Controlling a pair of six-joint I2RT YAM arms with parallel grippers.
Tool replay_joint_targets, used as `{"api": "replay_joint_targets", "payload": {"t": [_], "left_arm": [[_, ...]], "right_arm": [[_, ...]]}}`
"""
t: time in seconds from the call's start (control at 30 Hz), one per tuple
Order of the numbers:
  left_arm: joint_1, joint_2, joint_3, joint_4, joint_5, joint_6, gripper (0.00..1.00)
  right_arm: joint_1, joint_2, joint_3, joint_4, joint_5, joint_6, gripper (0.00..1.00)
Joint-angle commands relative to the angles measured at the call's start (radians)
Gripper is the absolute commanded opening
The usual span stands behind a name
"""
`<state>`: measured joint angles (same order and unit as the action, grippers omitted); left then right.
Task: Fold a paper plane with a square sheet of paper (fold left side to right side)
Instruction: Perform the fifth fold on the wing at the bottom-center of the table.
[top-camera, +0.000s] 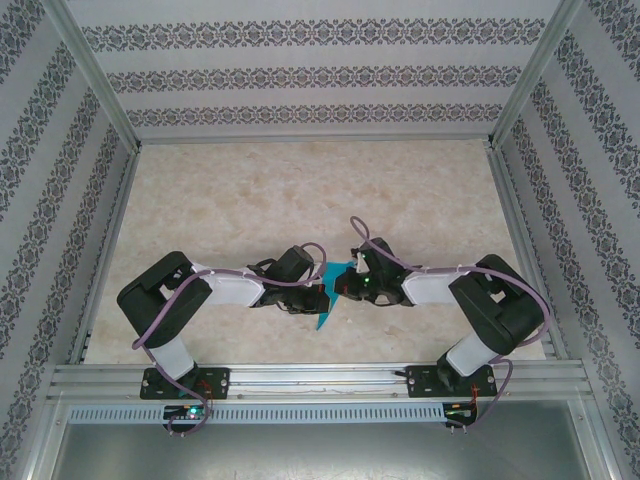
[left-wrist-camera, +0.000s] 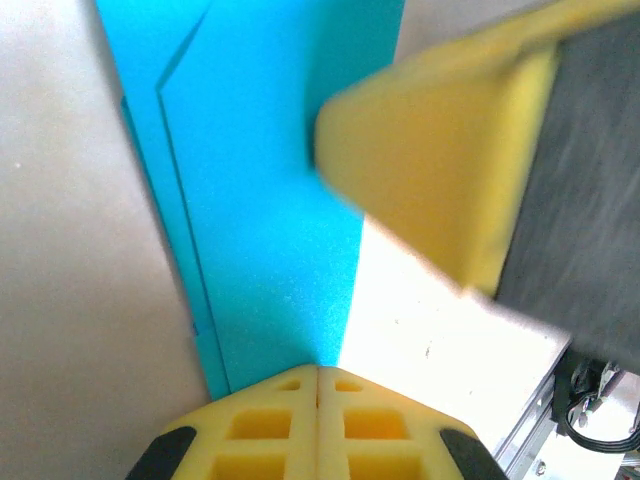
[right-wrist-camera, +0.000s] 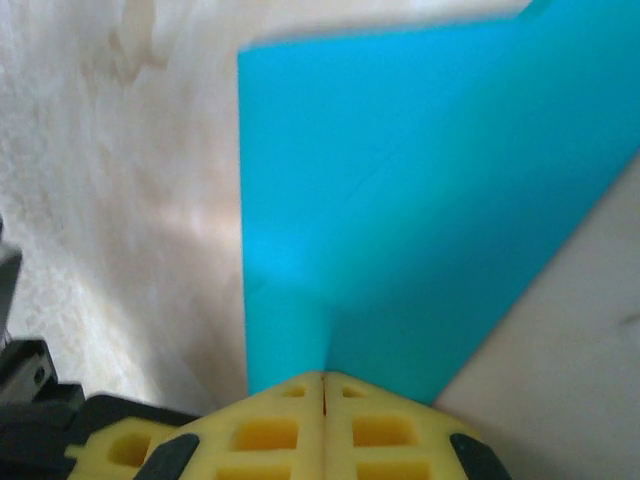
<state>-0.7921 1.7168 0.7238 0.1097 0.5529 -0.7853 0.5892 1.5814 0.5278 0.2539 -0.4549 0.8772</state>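
At the near middle of the table (top-camera: 300, 190), between both arms, the paper plane (top-camera: 323, 312) is already thin and pointy with creased layers, so most folding looks done. The left claw (left-wrist-camera: 318, 370) and right claw (right-wrist-camera: 322, 377) are each pinched tight on it. The arms hide its middle, so maybe one fold is left.

Marbled table (top-camera: 250, 200) under turquoise paper plane (top-camera: 323, 308)

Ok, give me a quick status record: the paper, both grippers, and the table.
paper: turquoise, partly folded, layered creases showing, held between the two grippers
left gripper: shut on paper
right gripper: shut on paper, close to left gripper
paper lifted or flat: cannot tell
table: beige marbled top
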Motion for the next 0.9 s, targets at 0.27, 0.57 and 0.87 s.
{"api": "replay_joint_targets", "payload": {"t": [0.27, 0.57, 0.87], "left_arm": [[-0.01, 0.033, -0.035, -0.129, -0.077, 0.031, 0.0], [-0.01, -0.008, -0.011, -0.114, -0.051, 0.024, 0.0], [-0.01, -0.126, 0.116, -0.235, 0.006, 0.066, 0.01]], "right_arm": [[0.006, -0.007, 0.074, -0.04, -0.004, -0.04, 0.0], [0.031, 0.097, 0.062, 0.0, 0.03, 0.003, 0.0], [0.029, 0.141, 0.036, -0.051, 0.03, 0.01, 0.0]]}}
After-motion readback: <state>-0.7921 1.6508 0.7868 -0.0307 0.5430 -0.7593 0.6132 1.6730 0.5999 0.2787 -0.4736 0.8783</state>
